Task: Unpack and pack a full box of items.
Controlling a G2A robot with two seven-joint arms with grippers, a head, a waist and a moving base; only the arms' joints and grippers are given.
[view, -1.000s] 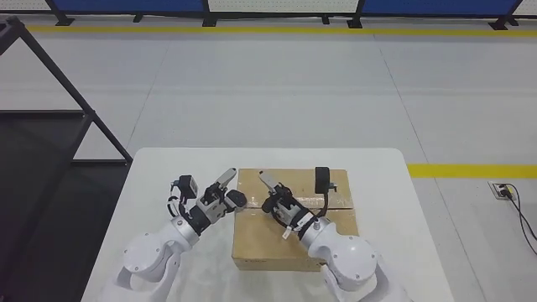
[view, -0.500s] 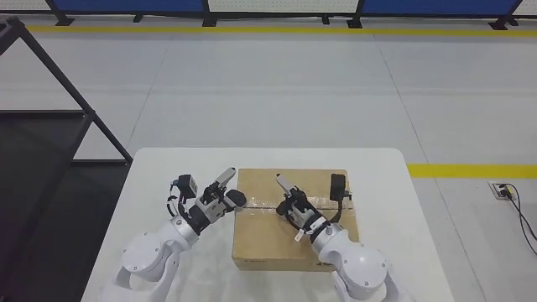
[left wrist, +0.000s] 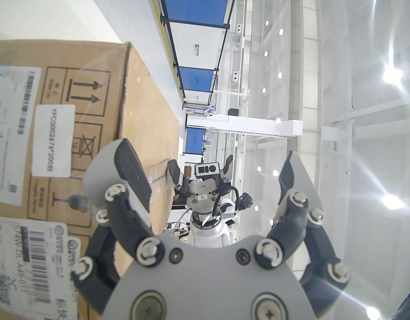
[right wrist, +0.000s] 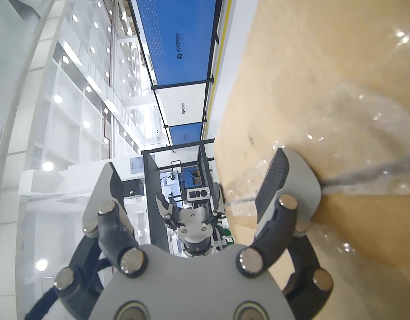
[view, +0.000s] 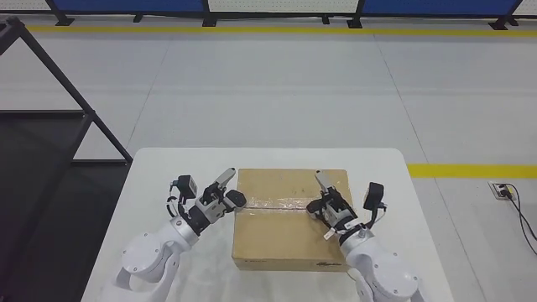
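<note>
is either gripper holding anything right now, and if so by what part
Nothing is held. The left gripper and right gripper are both open near the taped seam of the box, with nothing in either.

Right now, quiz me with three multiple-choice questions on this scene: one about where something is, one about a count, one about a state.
1. Where does the brown cardboard box stand?
A: on a chair
B: on the white table
C: on a trolley

2. How many boxes are on the table?
A: three
B: two
C: one

3. What state are the box's top flaps in?
A: shut under clear tape
B: folded open
C: torn off

Answers:
1. B, the box rests flat on the tabletop.
2. C, a single carton shows there.
3. A, the tape lies along the closed middle seam.
</note>
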